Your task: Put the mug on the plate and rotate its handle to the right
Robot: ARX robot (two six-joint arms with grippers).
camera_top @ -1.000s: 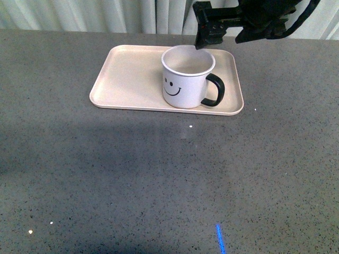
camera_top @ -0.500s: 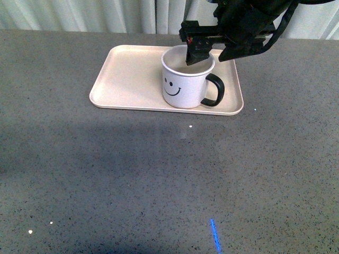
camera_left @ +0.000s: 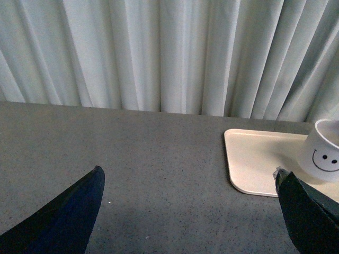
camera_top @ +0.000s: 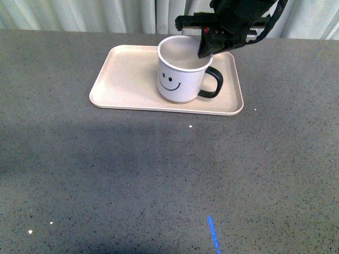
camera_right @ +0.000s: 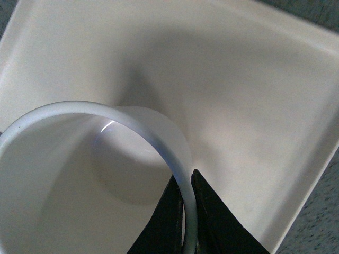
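Pinching the rim of the white smiley-faced mug (camera_top: 183, 74), the right gripper (camera_top: 207, 46) has one finger inside, one outside. The mug sits on the right half of the pale pink rectangular plate (camera_top: 127, 79), its glossy black loop handle (camera_top: 213, 83) pointing right. The left gripper (camera_left: 188, 170) hangs spread wide over the speckled grey tabletop (camera_top: 159, 174). Pale pleated curtains (camera_left: 159, 53) hang behind.

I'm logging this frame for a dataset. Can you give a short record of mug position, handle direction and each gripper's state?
mug: on plate, right half, smiley toward front camera
handle: points right in front view
right gripper: shut on mug rim, one finger inside, one outside
left gripper: open, holding nothing, over table away from plate
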